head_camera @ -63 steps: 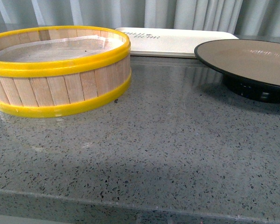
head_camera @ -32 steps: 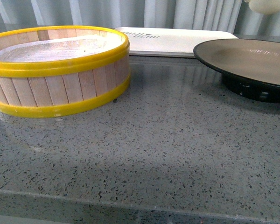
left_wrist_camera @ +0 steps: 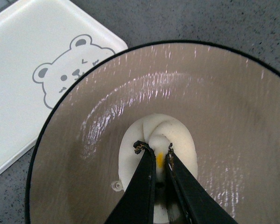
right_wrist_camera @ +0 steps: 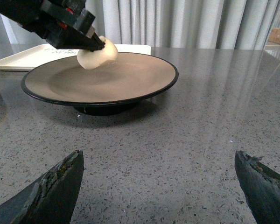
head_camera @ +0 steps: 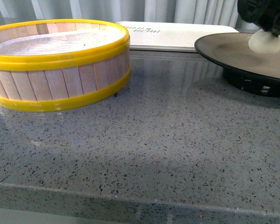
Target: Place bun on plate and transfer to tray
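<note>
Left gripper (left_wrist_camera: 154, 150) pinches the small white pleated bun (left_wrist_camera: 177, 135)
Jaws narrow, over brown-grey round plate (left_wrist_camera: 214, 93); right gripper (right_wrist_camera: 157, 154) gapes wide.

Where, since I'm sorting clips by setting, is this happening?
Likely a staged kitchen or dim-sum serving counter: a speckled grey stone countertop, a round wooden steamer basket with yellow rims, and a small white pleated steamed bun over a wide brown-grey black-rimmed plate. The pale pleated curtains behind suggest a mock-up.
</note>
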Robot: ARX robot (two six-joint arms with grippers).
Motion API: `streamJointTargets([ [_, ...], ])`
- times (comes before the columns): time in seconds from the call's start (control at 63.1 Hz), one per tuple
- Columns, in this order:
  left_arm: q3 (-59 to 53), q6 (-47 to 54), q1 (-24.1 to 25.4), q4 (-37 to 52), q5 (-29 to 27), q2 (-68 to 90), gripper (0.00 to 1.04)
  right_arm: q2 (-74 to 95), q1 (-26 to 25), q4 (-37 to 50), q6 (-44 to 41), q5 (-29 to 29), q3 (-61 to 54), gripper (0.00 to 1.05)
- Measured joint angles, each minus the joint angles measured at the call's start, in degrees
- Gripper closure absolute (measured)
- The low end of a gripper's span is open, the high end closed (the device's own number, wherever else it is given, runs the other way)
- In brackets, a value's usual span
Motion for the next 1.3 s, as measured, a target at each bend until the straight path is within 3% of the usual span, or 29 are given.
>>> streamJointTargets([
  [0.428, 0.0, 2.4, 0.0, 0.4, -1.0, 2.3, 1.01, 0.0, 0.0, 0.0, 0.0, 0.0, 0.0, 0.08],
  [0.555, 0.3, 1.2, -0.1, -0.6, 0.2, 2.3, 0.74, 0.0, 0.0, 0.0, 0.0, 0.0, 0.0, 0.08],
  [0.856, 2.6, -0.2, -0.1, -2.5, 1.4, 2.2, 0.28, 0.0, 0.0, 0.0, 0.0, 0.0, 0.0, 0.08],
  [0.951, 3.6, -1.4, 0.2, -3.1, 1.9, 1.6, 0.07, 0.0, 0.0, 0.0, 0.0, 0.0, 0.0, 0.08],
  [1.093, 2.5, -3.3, 1.2, -1.7, 3.5, -1.1, 0.07, 0.0, 0.0, 0.0, 0.0, 0.0, 0.0, 0.08],
  [1.299, -12.8, -5.7, 7.2, 7.9, 5.6, -16.9, 0.07, 0.0, 0.0, 0.0, 0.0, 0.0, 0.0, 0.08],
])
